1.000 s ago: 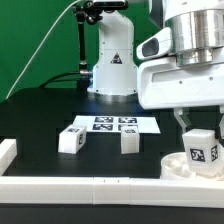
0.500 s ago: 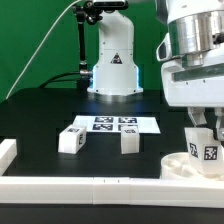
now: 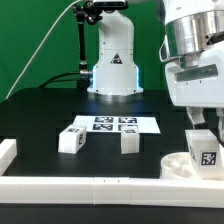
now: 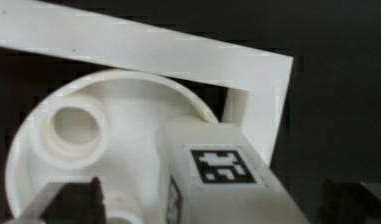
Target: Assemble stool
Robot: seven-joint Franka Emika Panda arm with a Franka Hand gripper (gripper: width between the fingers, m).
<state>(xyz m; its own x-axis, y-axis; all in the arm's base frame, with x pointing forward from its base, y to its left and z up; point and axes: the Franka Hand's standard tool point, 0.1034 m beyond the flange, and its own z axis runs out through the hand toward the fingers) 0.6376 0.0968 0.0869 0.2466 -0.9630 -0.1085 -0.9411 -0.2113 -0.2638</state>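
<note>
My gripper is open around a short white blocky leg with a black-and-white tag. The leg stands upright on the round white seat at the exterior view's right, by the front wall. In the wrist view the tagged leg stands over the seat, beside one of the seat's round holes. My gripper has a dark finger on either side of the leg. Two more legs lie loose on the black table.
The marker board lies flat behind the loose legs. A low white wall runs along the front, with a white block at the left. The wall's corner shows behind the seat. The arm's white base stands at the back.
My gripper has opened wider around the leg on the seat. The loose legs have not moved.
</note>
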